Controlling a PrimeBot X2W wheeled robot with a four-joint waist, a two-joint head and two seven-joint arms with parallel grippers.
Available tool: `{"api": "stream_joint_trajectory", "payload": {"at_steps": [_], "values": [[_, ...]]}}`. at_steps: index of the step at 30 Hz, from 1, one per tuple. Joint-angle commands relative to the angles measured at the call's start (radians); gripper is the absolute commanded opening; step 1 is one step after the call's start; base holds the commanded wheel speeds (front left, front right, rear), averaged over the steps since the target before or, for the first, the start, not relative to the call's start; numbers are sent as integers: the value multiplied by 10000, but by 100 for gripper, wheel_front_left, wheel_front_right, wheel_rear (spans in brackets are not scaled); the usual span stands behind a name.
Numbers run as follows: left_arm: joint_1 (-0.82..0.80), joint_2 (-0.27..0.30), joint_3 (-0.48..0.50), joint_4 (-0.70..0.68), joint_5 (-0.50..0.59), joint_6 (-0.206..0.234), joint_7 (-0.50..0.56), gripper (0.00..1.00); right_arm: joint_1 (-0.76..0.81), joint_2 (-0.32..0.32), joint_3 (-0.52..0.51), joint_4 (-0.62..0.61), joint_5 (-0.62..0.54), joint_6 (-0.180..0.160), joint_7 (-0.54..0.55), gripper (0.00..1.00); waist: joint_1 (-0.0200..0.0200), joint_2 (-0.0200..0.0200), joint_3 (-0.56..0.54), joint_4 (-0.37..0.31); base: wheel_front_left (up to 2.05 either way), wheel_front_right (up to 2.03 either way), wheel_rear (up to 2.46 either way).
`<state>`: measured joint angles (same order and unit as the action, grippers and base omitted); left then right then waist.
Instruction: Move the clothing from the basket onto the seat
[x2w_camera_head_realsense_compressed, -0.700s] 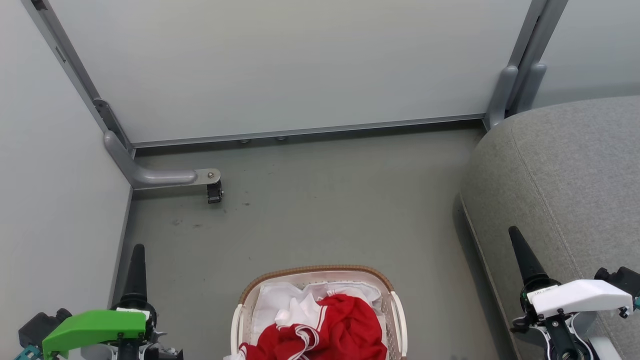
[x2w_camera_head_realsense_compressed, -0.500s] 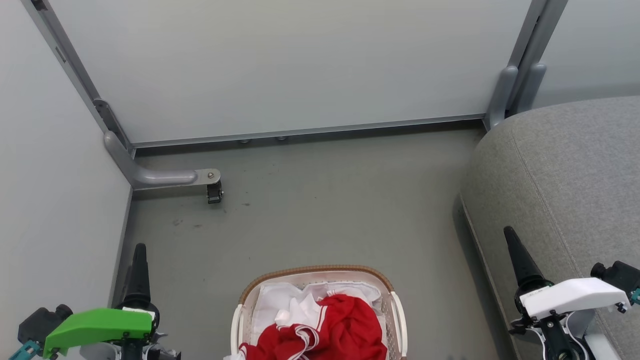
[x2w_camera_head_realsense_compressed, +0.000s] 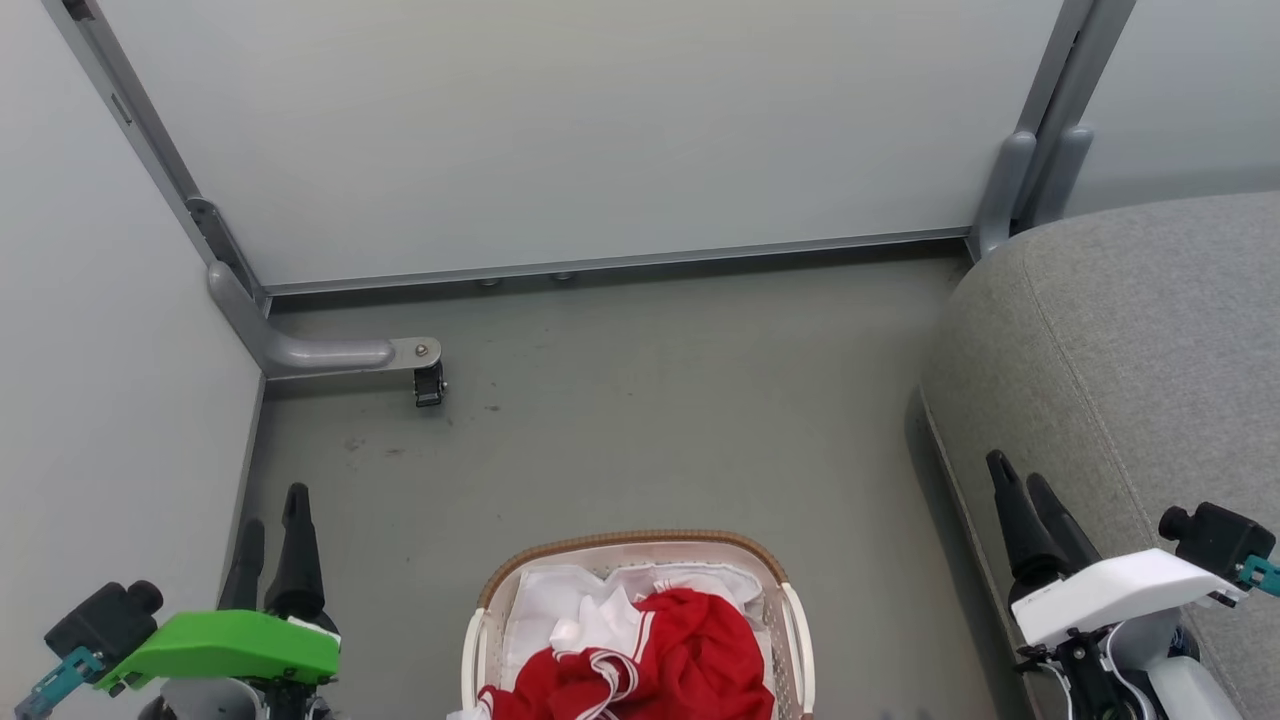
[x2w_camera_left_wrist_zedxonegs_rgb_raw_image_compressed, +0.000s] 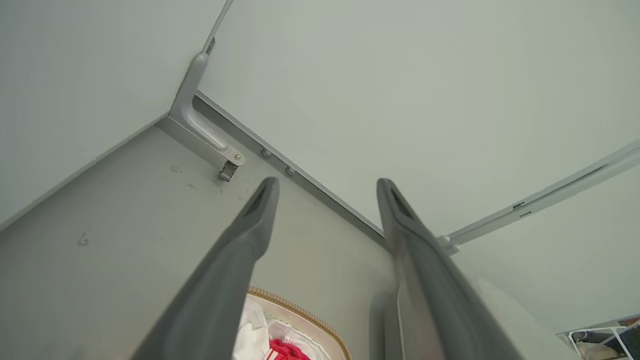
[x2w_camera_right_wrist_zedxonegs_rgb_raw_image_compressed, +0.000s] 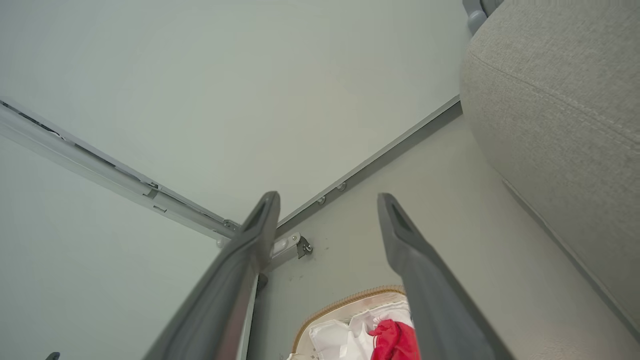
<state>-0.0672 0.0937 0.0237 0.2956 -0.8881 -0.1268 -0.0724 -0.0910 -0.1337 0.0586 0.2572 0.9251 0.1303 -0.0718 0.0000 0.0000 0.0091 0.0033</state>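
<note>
Filling the oval woven-rimmed basket (x2w_camera_head_realsense_compressed: 640, 541), crumpled red clothing (x2w_camera_head_realsense_compressed: 690, 650)

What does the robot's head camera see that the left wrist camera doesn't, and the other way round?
Head view: from above, the green-capped left gripper and white-capped right gripper, both open, the basket across its width, heaped with red and white clothing, and the broad top of the grey seat.
Left wrist view: a close look along that gripper's spread fingers, plus a white wire frame in the bottom right corner.
Both: the basket's brown rim, some clothing, the grey floor, the pale partition walls and the small caster at their foot.
</note>
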Motion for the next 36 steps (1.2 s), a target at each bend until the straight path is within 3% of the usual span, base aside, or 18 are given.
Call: {"api": "stream_joint_trajectory", "payload": {"at_steps": [1, 14, 36], "values": [[-147, 170, -63, -96, 467, -27, -103, 100, -183, -115, 69, -112, -361, 3, -116, 100, 0, 0, -5, 0, 0, 0, 0], [8, 303, -385, -11, 2591, -33, -492, 100, -113, -210, 370, -113, -1995, 3, -508, 100, 0, 0, -49, 15, 0, 0, 0], [181, 323, -537, 71, 5028, -18, -1067, 100, -78, -215, 583, -179, -4293, 5, -1082, 100, 0, 0, -48, 7, 0, 0, 0]]}}
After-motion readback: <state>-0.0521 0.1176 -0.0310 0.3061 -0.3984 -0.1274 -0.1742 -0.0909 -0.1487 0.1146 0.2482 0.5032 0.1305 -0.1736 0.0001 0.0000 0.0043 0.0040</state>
